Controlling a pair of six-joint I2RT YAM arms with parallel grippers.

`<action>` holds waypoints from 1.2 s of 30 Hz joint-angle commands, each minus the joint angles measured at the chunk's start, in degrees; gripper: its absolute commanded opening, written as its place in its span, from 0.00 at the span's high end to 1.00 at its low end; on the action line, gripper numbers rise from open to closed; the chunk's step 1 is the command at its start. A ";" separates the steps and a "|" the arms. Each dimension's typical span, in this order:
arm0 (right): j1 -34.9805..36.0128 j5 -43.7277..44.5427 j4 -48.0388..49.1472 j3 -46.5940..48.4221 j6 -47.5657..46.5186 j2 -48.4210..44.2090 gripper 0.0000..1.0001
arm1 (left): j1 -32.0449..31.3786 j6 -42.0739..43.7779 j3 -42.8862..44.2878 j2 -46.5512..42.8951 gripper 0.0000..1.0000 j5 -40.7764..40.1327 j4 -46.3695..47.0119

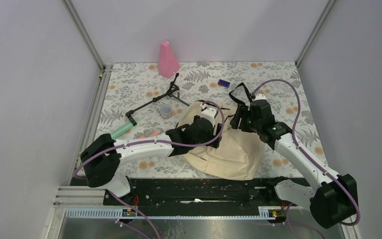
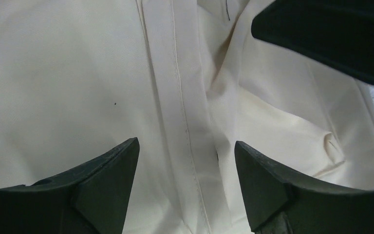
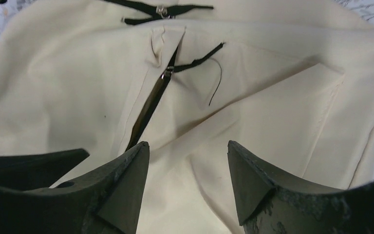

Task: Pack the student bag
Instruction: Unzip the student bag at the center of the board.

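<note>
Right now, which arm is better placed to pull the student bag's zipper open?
Right, probably. The right tool, open, hangs just short of the zipper pull on the student bag; the left tool, also open, faces only plain fabric.

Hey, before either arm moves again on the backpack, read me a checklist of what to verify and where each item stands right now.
1. Left jaws open and holding nothing, over the cream fabric backpack: ok.
2. Right jaws open and holding nothing: ok.
3. The backpack's black zipper open wide enough for packing: not ok, only a narrow slit shows.
4. Mint green cylinder lying free on the floral table, left of the backpack: ok.
5. Clearance between the two arms above the backpack: cannot tell; they sit close together.
</note>
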 commanded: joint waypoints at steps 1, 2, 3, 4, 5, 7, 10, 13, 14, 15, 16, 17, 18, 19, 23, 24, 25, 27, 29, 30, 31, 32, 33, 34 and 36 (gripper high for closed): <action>1.92 -1.28 -0.18 -1.08 2.52 -1.88 0.33 | 0.15 0.48 3.85 2.32 0.26 -1.42 0.73; 2.55 -1.07 -0.16 -1.35 2.78 -1.95 0.34 | 0.23 0.60 4.18 2.85 0.26 -2.23 0.31; 3.65 -0.58 -0.14 -1.53 3.04 -2.07 0.33 | 0.44 0.60 4.52 3.26 0.31 -3.14 -0.26; 4.66 0.09 -0.18 -1.70 3.36 -2.03 0.34 | 0.66 -0.09 5.04 3.65 0.40 -4.42 -1.53; 5.66 0.91 -0.26 -1.97 3.67 -2.11 0.34 | 1.00 -0.84 5.44 3.97 0.48 -5.47 -2.94; 7.67 2.62 -0.33 -2.65 4.72 -2.33 0.34 | 1.68 -1.81 5.30 3.91 0.58 -6.50 -4.03; 10.22 4.84 0.24 -3.68 6.21 -2.44 0.34 | 2.11 -2.73 3.27 2.42 0.60 -7.17 -3.14; 11.72 5.66 1.07 -4.14 7.23 -1.86 0.33 | 2.56 -3.40 0.80 0.63 0.61 -6.50 -1.18; 12.13 5.80 1.20 -4.03 7.38 -1.49 0.33 | 2.74 -3.40 0.25 0.57 0.61 -6.07 -0.62; 12.49 5.97 1.33 -3.89 7.50 -1.04 0.33 | 2.92 -3.43 -0.30 0.66 0.62 -5.33 -0.06; 13.02 6.14 1.38 -3.64 7.59 -0.51 0.33 | 3.11 -3.44 -0.56 0.84 0.62 -4.27 0.61; 13.50 6.33 1.38 -3.31 7.62 -0.03 0.33 | 3.26 -3.36 -0.84 1.03 0.62 -3.20 1.28; 13.98 6.55 1.29 -3.06 7.62 0.55 0.33 | 3.32 -3.27 -1.10 1.22 0.62 -2.01 2.24; 14.48 7.01 1.26 -2.83 7.67 0.94 0.33 | 3.29 -3.19 -1.36 1.38 0.62 -0.72 2.91; 16.64 8.42 0.36 -1.83 7.17 2.59 0.33 | 3.33 -3.26 -1.91 2.16 0.62 1.04 5.50; 17.29 8.84 0.03 -1.54 7.04 3.00 0.33 | 3.32 -3.18 -1.91 2.41 0.62 1.22 5.55; 17.81 9.36 -0.38 -1.46 6.98 3.35 0.33 | 3.33 -3.12 -1.97 2.55 0.63 1.42 5.61; 18.71 9.88 -0.91 -1.29 6.87 4.17 0.33 | 3.33 -3.02 -2.27 2.62 0.69 1.80 6.05; 19.52 10.08 -0.94 -1.31 7.07 4.40 0.33 | 3.33 -2.87 -2.63 2.67 0.76 1.94 6.43; 19.90 10.16 -0.93 -1.27 7.26 4.36 0.33 | 3.33 -2.91 -2.81 2.66 0.80 1.92 6.45; 20.28 10.23 -0.63 -1.30 7.43 4.26 0.33 | 3.33 -2.83 -2.93 2.63 0.82 1.82 6.40; 20.50 10.30 -0.48 -1.21 7.52 4.16 0.32 | 3.33 -2.86 -3.10 2.73 0.86 1.81 6.46; 20.79 10.53 -0.37 -1.06 7.53 4.21 0.32 | 3.33 -2.88 -3.25 2.75 0.89 1.81 6.55; 21.02 10.69 -0.41 -0.74 7.47 4.37 0.32 | 3.41 -2.97 -3.43 2.75 0.91 1.77 6.61; 21.52 10.98 -0.39 -0.44 7.41 4.88 0.32 | 3.41 -3.20 -3.72 2.82 0.95 1.73 6.80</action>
